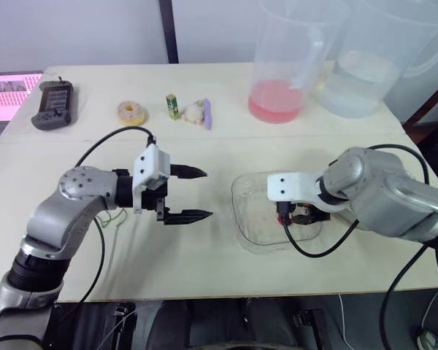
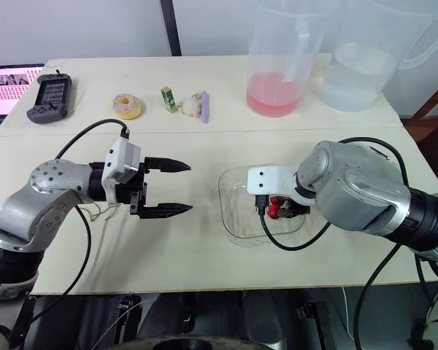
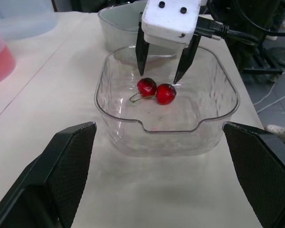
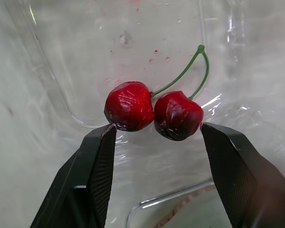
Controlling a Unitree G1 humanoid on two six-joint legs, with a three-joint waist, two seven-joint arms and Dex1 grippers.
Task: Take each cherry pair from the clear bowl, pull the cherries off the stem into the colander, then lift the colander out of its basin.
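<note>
Two red cherries on joined green stems, the cherry pair (image 4: pixel 152 111), lie on the floor of the clear bowl (image 3: pixel 166 135). The right gripper (image 3: pixel 159 77) reaches into the bowl, its fingers spread apart, one on either side of the pair. The left gripper (image 1: pixel 207 193) hovers above the table (image 1: pixel 204 270) beside the bowl, fingers likewise wide apart.

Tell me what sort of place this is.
Probably a robotics lab bench rather than a kitchen: a handheld controller lies on the plain table, a lit screen at its edge, with props like a pitcher of pink liquid.
</note>
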